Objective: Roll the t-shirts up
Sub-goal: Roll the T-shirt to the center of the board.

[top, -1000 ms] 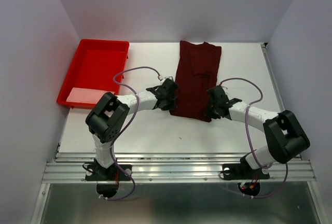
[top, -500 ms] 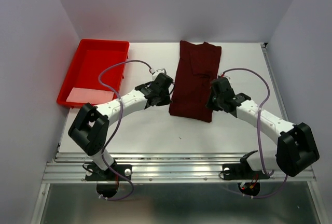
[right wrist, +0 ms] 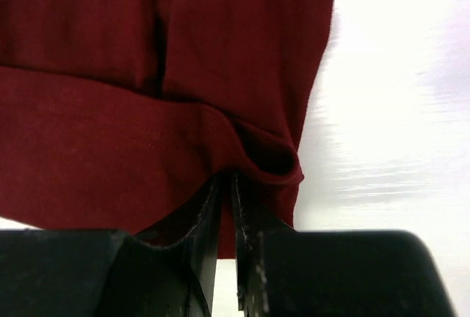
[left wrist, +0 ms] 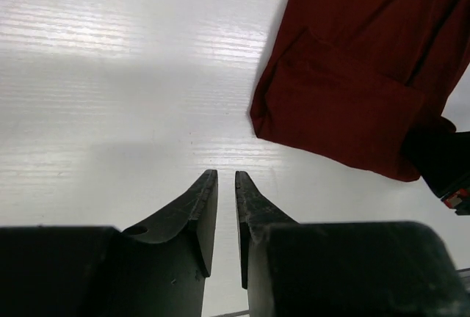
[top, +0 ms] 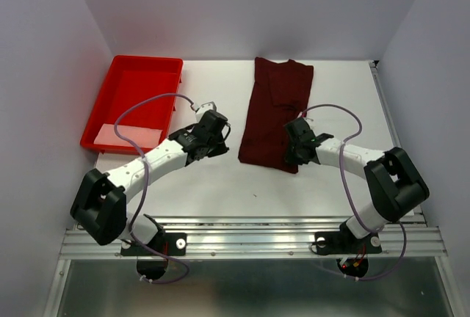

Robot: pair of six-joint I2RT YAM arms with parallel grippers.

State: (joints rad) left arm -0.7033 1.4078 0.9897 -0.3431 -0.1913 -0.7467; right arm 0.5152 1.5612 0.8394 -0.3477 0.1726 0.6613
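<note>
Currently t-shirt (top: 275, 115) lies lengthwise, away from arms; right gripper (right wrist: 228, 177) jaws pinch its near-right hem; left gripper (left wrist: 226, 174) (jaws together, empty) sits left of it.

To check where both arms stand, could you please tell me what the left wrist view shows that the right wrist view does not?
Left wrist only: the left tool, nearly shut and empty, over bare table, apart from the t-shirt; a dark bit of the right arm at the frame edge. Right wrist only: the right tool, nearly shut, tips at the shirt's turned-up hem; whether it pinches cloth is unclear. Both: the t-shirt on the white table.
</note>
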